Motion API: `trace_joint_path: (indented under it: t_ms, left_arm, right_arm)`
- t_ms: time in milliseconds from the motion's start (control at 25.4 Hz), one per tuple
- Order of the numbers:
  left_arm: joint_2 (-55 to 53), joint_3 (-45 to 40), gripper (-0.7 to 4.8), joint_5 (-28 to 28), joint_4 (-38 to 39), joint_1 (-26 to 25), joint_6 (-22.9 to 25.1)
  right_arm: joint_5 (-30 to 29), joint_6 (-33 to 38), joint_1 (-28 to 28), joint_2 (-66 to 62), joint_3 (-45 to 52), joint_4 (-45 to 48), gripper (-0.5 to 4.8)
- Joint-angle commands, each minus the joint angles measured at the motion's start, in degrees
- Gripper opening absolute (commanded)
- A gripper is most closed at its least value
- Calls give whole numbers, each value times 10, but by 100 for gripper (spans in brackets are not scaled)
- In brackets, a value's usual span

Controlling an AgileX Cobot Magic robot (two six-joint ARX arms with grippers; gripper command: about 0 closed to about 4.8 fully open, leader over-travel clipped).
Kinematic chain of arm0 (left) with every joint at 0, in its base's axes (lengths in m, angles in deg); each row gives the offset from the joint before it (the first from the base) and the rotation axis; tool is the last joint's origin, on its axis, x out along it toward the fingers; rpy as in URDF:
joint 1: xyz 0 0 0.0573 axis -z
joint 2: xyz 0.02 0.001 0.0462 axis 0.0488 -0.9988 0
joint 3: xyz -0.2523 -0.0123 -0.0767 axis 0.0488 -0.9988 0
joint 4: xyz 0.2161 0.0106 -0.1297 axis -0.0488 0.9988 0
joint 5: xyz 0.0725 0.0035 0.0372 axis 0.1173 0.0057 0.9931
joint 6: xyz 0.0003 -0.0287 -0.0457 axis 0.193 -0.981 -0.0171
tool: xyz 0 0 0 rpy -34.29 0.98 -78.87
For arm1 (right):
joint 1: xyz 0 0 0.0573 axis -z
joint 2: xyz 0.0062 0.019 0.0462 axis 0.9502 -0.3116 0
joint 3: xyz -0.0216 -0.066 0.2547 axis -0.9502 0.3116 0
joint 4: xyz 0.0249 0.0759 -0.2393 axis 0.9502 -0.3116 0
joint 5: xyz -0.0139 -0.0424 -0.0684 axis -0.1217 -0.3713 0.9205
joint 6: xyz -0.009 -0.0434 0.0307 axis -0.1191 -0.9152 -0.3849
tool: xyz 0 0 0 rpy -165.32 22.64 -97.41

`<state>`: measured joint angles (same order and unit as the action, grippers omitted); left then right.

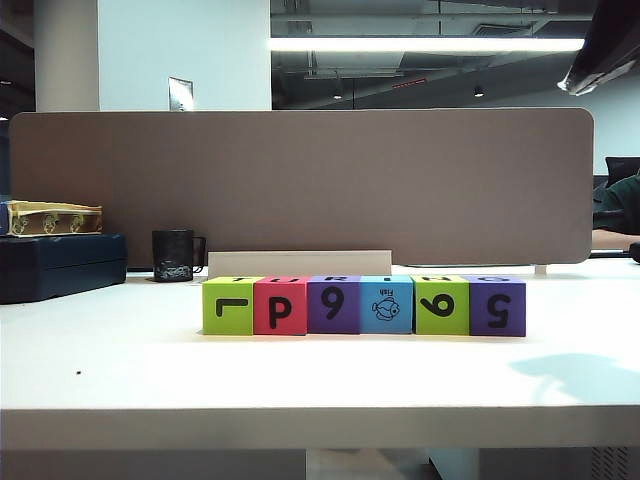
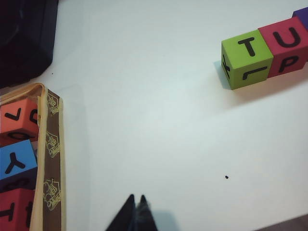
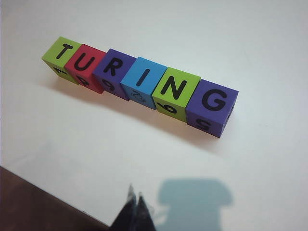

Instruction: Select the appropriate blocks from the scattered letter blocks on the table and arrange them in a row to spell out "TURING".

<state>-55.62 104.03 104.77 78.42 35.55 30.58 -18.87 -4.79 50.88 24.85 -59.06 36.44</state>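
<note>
Right wrist view shows the right gripper (image 3: 135,204) closed and empty above the table (image 3: 72,144); the left gripper (image 2: 136,206) likewise. Beyond them, the letter blocks (image 3: 144,82) touch in a row spelling TURING. A careless sweep could nudge them apart.

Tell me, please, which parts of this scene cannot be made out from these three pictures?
- Top letters of the letter blocks: exterior view sees them edge-on.
- Purple block: cut off by the left wrist view's edge.
- Box of spare blocks: cropped there too.
- Left gripper and right gripper: only shut fingers' tips show.
</note>
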Motion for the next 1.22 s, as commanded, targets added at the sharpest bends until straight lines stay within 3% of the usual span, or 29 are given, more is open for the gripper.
trace_joint_path:
  t_ms: [39, 393, 511, 708, 904, 1219]
  left_arm:
    - [1, 1, -6, 0, -6, 0, -2]
    - [1, 1, -6, 16, -17, 0, 12]
    - [7, -9, -6, 4, -41, -24, 6]
    - [31, -88, -6, -80, -182, -130, -58]
    - [100, -244, -6, -165, -342, -230, -113]
    - [235, -355, -6, -180, -346, -319, -122]
  right_arm:
    - [1, 1, 0, 2, -3, 8, -1]
    - [1, 1, 0, 2, -3, 8, -1]
    - [1, 1, 0, 2, -3, 8, -1]
    - [0, 1, -1, 1, -3, 8, -1]
    - [1, 1, -2, 1, -3, 8, -1]
    - [1, 1, -2, 1, -3, 8, -1]
